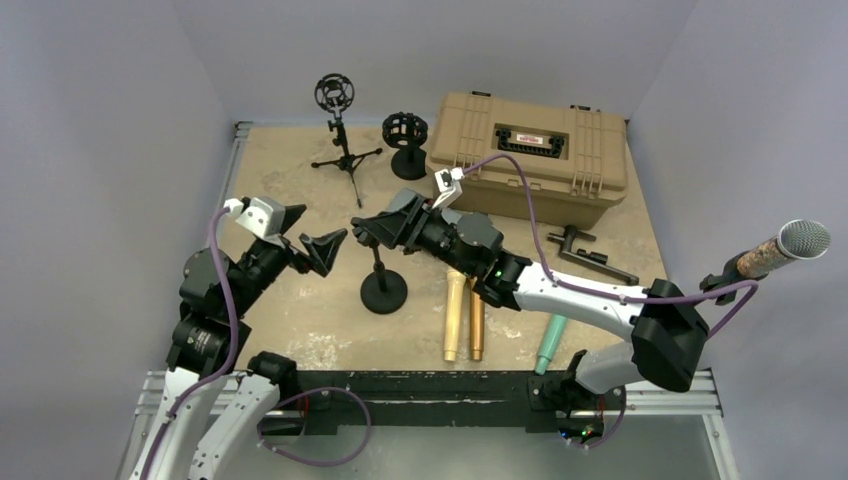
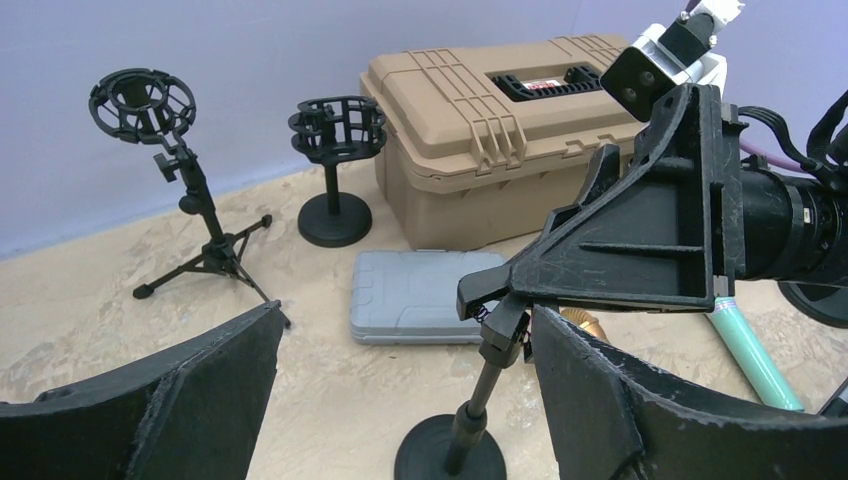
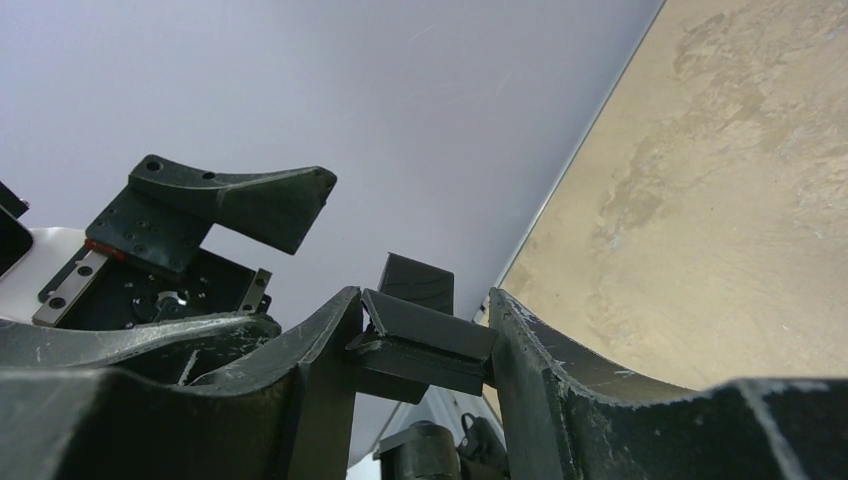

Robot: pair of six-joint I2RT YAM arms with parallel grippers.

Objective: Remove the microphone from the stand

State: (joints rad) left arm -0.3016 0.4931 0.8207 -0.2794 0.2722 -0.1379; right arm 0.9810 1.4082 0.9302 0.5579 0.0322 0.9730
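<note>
At the left, the left gripper (image 1: 318, 230) hangs with its jaws spread wide and nothing between them, aimed toward the middle of the table (image 1: 300, 330). Behind it stand a tripod stand (image 1: 340, 150) with an empty shock mount and, just to its right, a second shock mount (image 1: 405, 135) on a round base, also empty. In the middle, the right gripper (image 1: 368, 232) reaches across and is clenched on the clip (image 3: 425, 345) at the top of a small desk stand (image 1: 383, 290). The right wrist view shows both fingers pressed against that clip, and no microphone can be seen in it. Just right of the stand's base, two gold microphones (image 1: 455, 315) lie side by side on the table, with a tan case (image 1: 530, 150) behind them and a teal microphone (image 1: 550, 345) lying further right. At the far right edge, a microphone (image 1: 790, 245) with a silver mesh head sits in a holder (image 1: 725, 272), well apart from both grippers. It is the only one seen mounted. If that is the microphone meant, the removal has not begun. If the desk stand's microphone was meant, it looks already out, and only letting go of the clip remains. The pictures do not settle which.
</note>
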